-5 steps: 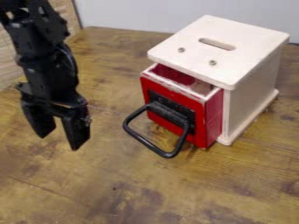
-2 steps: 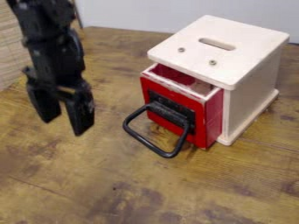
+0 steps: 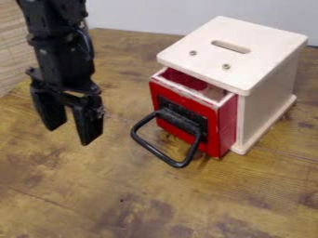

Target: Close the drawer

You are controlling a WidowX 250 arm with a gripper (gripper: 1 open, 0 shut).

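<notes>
1. Fingers [image 3: 87, 123] of the black gripper [image 3: 70, 119] hang spread wide with nothing between them, pointing down above the wooden table [image 3: 74, 200].
2. Spreading under the fingers and out past them on every side, the table is brown, worn wood.
3. Well to the right of the fingers stands the cream-white cabinet [image 3: 255, 70], a slot in its top.
4. Between the fingers and the cabinet body, the red drawer [image 3: 189, 104] juts partly out of the cabinet's front, its black panel facing the fingers.
5. Nearest the fingers, yet apart from them, the black loop handle [image 3: 165, 139] reaches from the drawer front down toward the table.
</notes>
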